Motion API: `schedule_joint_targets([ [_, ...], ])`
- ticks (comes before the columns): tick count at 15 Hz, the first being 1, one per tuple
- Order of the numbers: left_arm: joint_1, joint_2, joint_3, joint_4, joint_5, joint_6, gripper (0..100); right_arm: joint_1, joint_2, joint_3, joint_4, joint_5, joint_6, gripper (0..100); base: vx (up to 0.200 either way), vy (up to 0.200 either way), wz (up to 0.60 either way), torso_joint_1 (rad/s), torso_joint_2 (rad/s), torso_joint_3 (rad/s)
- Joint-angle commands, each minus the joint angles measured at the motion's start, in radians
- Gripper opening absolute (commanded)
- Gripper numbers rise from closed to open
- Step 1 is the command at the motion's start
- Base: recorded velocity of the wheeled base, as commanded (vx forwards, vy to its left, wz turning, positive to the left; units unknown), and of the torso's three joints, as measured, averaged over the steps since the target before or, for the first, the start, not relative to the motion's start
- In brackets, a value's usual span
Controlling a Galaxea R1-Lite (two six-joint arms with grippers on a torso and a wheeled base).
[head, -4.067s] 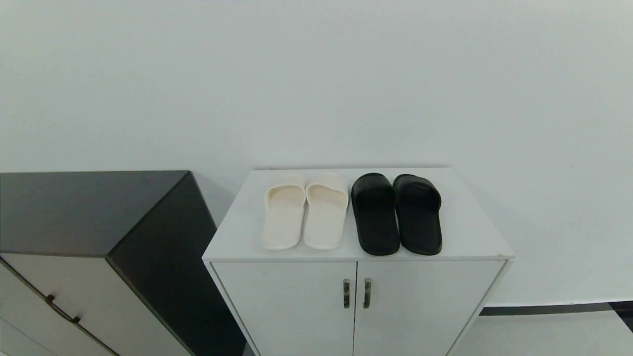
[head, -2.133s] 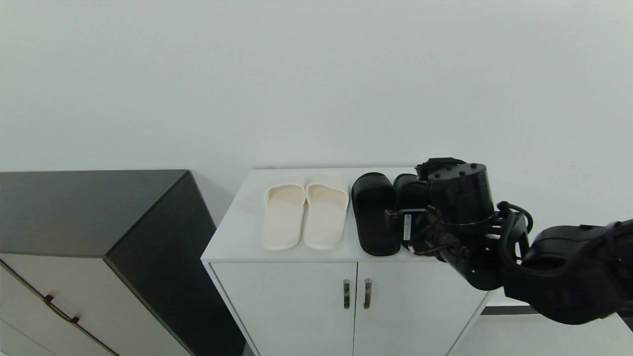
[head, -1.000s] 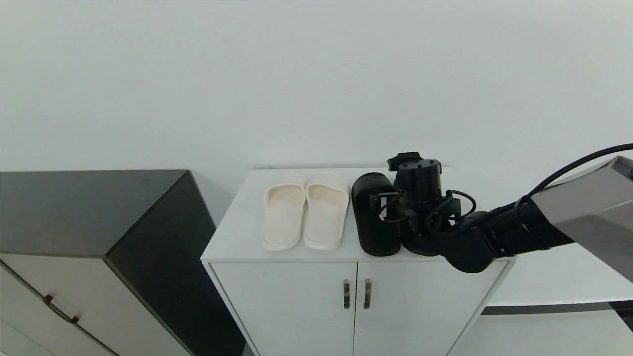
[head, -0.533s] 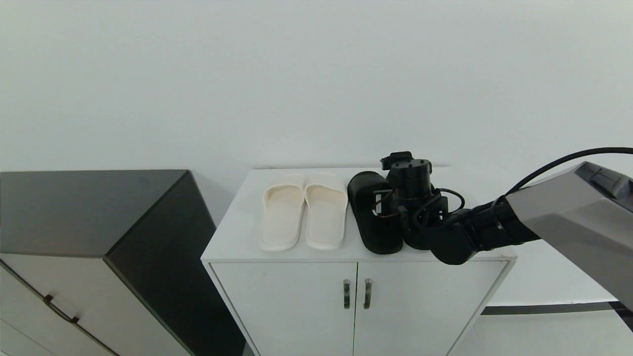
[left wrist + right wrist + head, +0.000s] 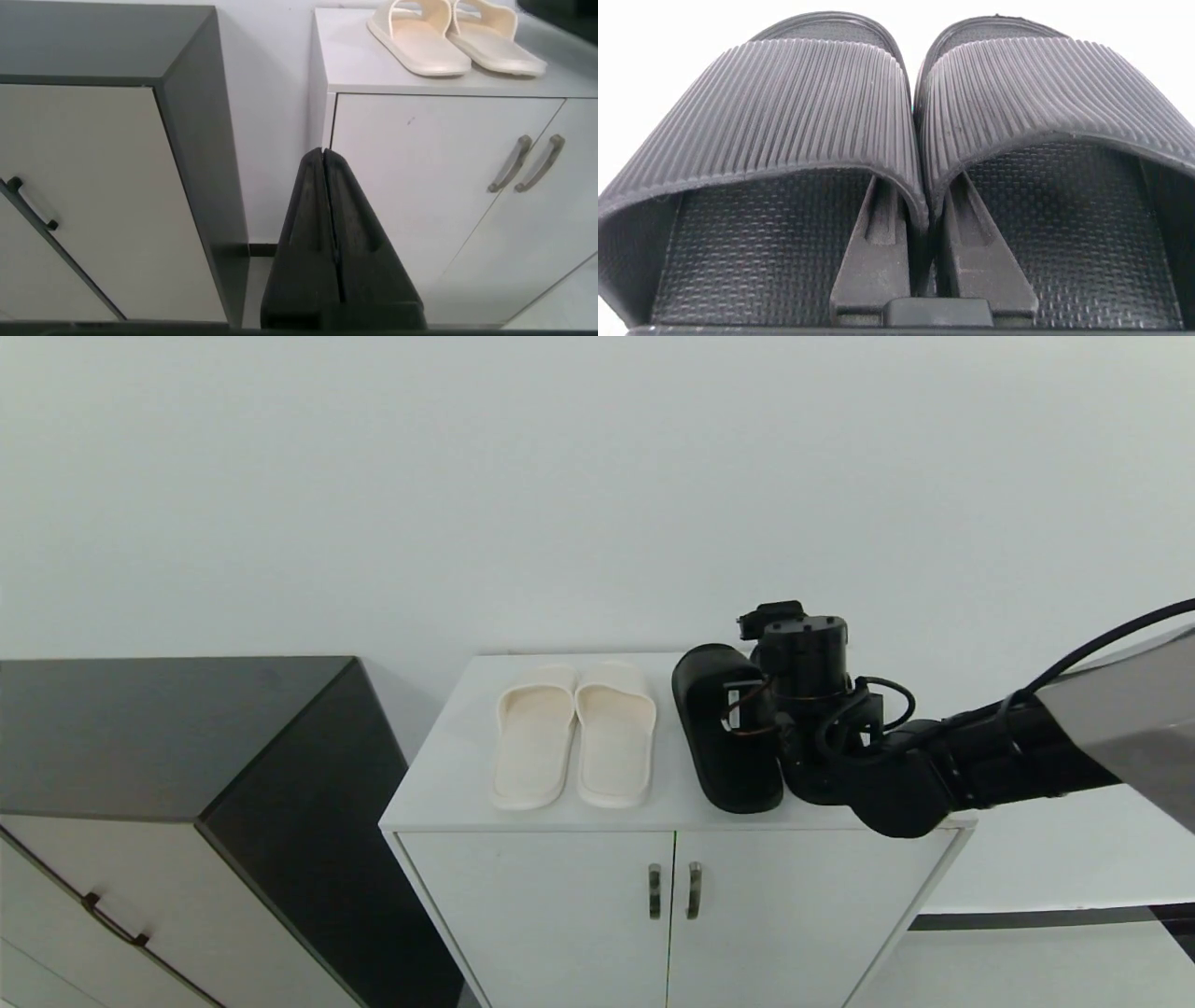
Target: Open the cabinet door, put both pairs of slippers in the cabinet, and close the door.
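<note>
Slippers in two pairs sit at the top of a white cabinet (image 5: 439,784) with its two doors (image 5: 541,924) shut. The cream slippers (image 5: 571,733) lie flat on the left part of the top, side by side. The black slippers (image 5: 726,733) are just to their right, near the front edge. Their long axis runs front to back, heels toward us and straps toward the wall.

The right gripper (image 5: 920,247) comes in from the heel end. One of its fingers (image 5: 871,247) lies along the footbed of each slipper, pointing under the straps. Together they pinch the two touching inner walls, so both slippers are clamped as one bundle. The pair looks tipped up at the toe end, but we cannot tell whether it is clear of the top.

What the coming move turns on, we judge, is the pair of handles (image 5: 672,889). They stand upright, just beside each other at the middle of the cabinet front, below the held pair. The right arm is occupied above them. The left gripper (image 5: 325,187) hangs lower, its fingers pressed together on nothing. It faces the gap between a dark cabinet (image 5: 140,728) and the white one. It is the free arm and the one level with the doors, so the opening likely falls to it.
</note>
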Motion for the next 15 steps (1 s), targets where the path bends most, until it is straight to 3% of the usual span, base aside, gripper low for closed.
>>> schedule_joint_targets([
  [1,0.000,0.002,0.000,0.000,-0.001,-0.001,0,0.053,-0.193,0.173,0.000,0.012,0.000,0,0.000,0.000,0.00,0.000,0.00,0.000],
  [6,0.000,0.002,0.000,0.000,-0.004,0.005,0,0.219,-0.490,0.565,-0.002,0.154,0.009,0,0.000,0.000,0.00,0.000,0.00,0.000],
  [9,0.000,0.002,0.000,0.000,-0.004,0.004,0,0.265,-0.555,0.611,0.011,0.188,0.009,0,0.000,0.000,0.00,0.000,0.00,0.000],
  [15,0.000,0.002,0.000,0.001,-0.004,0.005,0,0.265,-0.536,0.650,0.011,0.226,0.011,0,0.000,0.000,0.00,0.000,0.00,0.000],
])
